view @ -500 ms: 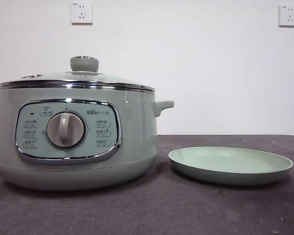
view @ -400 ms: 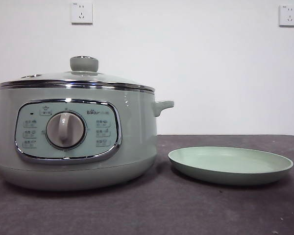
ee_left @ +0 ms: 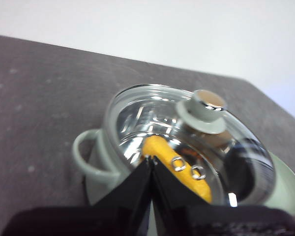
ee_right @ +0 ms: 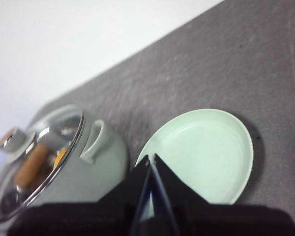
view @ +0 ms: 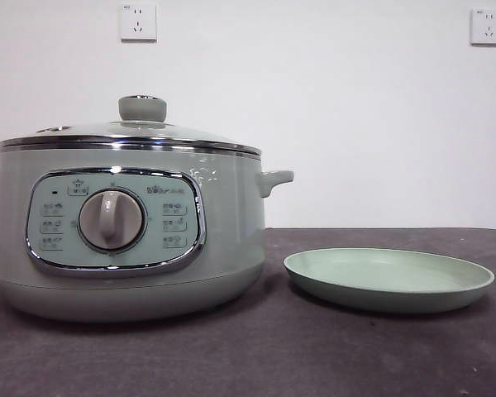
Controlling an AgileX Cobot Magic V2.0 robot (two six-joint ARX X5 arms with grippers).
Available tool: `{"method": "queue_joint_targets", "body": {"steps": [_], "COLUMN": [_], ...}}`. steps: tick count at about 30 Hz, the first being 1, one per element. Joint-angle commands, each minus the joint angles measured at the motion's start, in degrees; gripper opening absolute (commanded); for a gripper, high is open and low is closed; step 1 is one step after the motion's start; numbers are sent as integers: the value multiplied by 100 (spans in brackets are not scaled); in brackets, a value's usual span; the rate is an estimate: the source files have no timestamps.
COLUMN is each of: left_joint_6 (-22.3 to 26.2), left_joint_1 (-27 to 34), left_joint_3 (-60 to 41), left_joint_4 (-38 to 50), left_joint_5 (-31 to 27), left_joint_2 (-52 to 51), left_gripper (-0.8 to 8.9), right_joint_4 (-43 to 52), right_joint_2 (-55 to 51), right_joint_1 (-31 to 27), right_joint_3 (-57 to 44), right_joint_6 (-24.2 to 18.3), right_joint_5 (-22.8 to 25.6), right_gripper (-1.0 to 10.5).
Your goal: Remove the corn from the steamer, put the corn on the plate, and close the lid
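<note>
The sage-green steamer (view: 124,240) stands on the left of the table with its glass lid (view: 132,131) on; the lid's green knob (view: 142,107) is on top. The pale green plate (view: 388,279) lies empty to its right. The yellow-orange corn (ee_left: 174,167) shows through the lid in the left wrist view, inside the steamer (ee_left: 96,157). My left gripper (ee_left: 151,160) is shut and empty, out to the side of the steamer. My right gripper (ee_right: 151,158) is shut and empty, out to the side of the plate (ee_right: 201,155), with the steamer (ee_right: 96,167) beside it. Neither arm shows in the front view.
The dark grey table (view: 314,356) runs back to a white wall with two sockets (view: 138,21). A brownish oblong piece (ee_right: 32,164) also lies inside the steamer under the lid.
</note>
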Motion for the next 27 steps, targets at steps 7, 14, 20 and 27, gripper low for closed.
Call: {"method": "queue_joint_targets", "body": {"steps": [7, 14, 20, 27], "left_joint_6": [809, 1117, 1102, 765], "left_joint_1": [9, 4, 2, -315], "left_joint_3": [1635, 2321, 2374, 2385], "left_joint_4": [-743, -1331, -1320, -492], "left_joint_5": [1207, 1593, 1563, 1488], "left_joint_2": [1773, 2664, 3016, 3456], "left_gripper": [-4, 56, 397, 407], "right_joint_4": [-1390, -2380, -2363, -2363], "right_joint_2": [1843, 2828, 3062, 3091], "right_joint_1": [0, 11, 11, 11], "right_joint_3": [1939, 3010, 3246, 3244], "right_joint_6": [-1998, -2841, -2820, -2680], "right_joint_5": [-1169, -1523, -1484, -1482], "right_gripper": [-1, 119, 358, 356]}}
